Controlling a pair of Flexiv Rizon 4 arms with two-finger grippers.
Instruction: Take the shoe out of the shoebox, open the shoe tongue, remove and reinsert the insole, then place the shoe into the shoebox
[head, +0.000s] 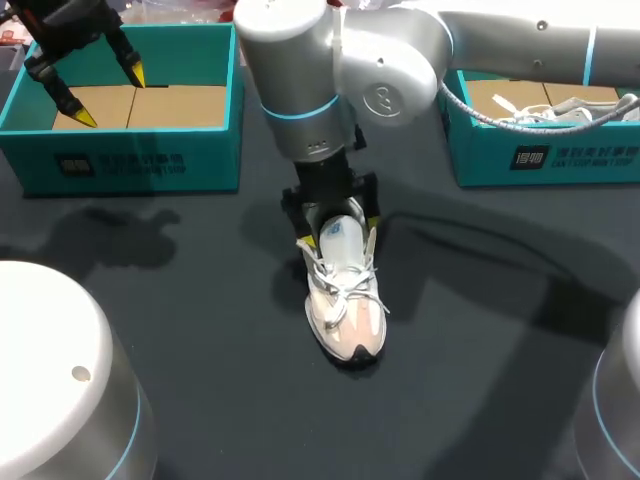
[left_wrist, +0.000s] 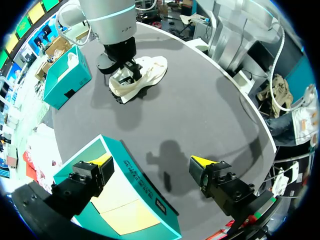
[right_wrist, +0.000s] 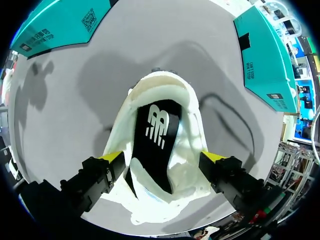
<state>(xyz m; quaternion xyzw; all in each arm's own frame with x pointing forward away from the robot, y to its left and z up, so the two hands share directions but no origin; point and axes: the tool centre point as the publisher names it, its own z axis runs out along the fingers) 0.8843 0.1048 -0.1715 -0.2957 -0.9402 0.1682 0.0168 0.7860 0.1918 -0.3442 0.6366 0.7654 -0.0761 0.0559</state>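
head view: right tool (head: 338, 232) over shoe (head: 348, 310)

Head view: the heel of the shoe (head: 345, 300), at its 12 o'clock end, is hidden under the right pincer (head: 338, 232). The shoebox (head: 545, 160) at 2 o'clock is partly covered by the right arm (head: 400, 60) and cut off by the picture's edge. Its white laced contents (head: 560, 108) are a sneaker.

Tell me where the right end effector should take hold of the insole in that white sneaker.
Grip the insole at its heel end, the black part with the white logo. It shows bare through the open collar of the sneaker, while its front runs under the laces. Come straight down from above, where the right end effector hangs, and pinch an edge there.
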